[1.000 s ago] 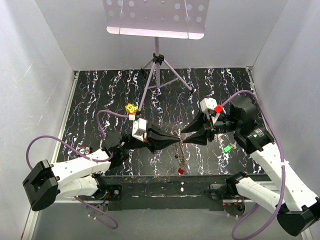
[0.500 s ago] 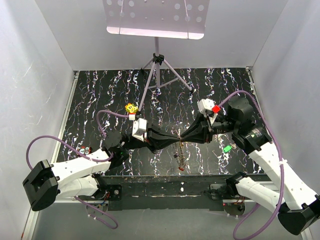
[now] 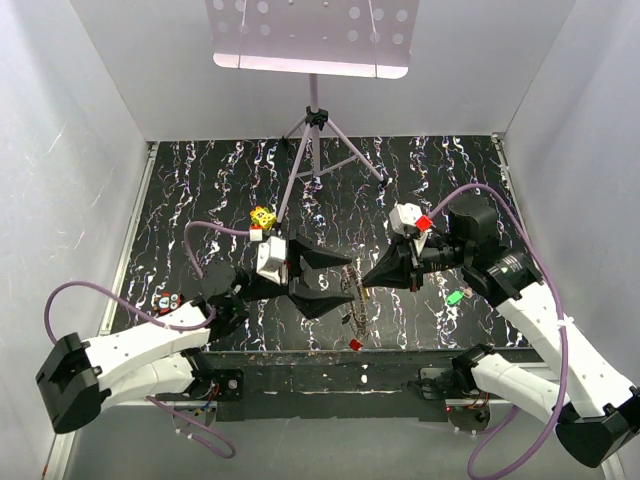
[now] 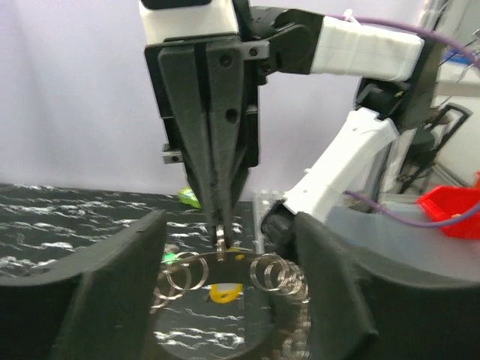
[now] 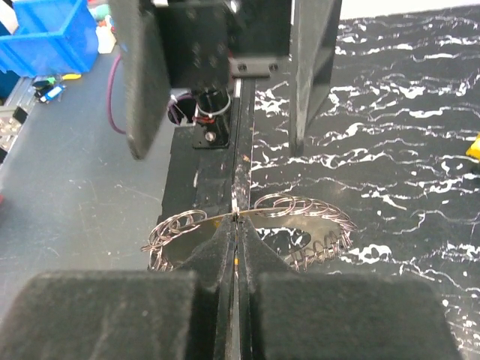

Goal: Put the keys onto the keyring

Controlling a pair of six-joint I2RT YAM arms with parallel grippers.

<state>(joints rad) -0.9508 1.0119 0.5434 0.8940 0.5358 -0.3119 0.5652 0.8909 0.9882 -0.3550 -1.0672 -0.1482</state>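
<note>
- The right pincer (image 3: pixel 367 283) is pressed together, its tips nipping the thin wire of the keyring (image 3: pixel 350 292). In its own wrist view the two fingers (image 5: pixel 214 255) meet on the wire with no gap.
- The keyring is held in that grip over the desk (image 3: pixel 200 180), a little toward 6 o'clock from the desk's centre. Its coils and dull metal pieces fan out on both sides of the pinch.
- A string of pieces trails from the ring toward 6 o'clock and ends in a red key head (image 3: pixel 354 344).
- The left pincer (image 3: pixel 343 282) is spread wide at 9 o'clock of the ring, with one finger on each side of it. Whether either finger touches the ring cannot be told.
- In the left wrist view the right pincer comes down from 12 o'clock between the spread fingers (image 4: pixel 112 292).
- A green key (image 3: pixel 455 297) lies on the desk at 3 o'clock of the ring, apart from it and just beside the right arm.
- A yellow cube (image 3: pixel 263 216) sits at 10 o'clock of the ring, near the left wrist.
- A tripod (image 3: pixel 315 150) stands at 12 o'clock, by the far edge.
</note>
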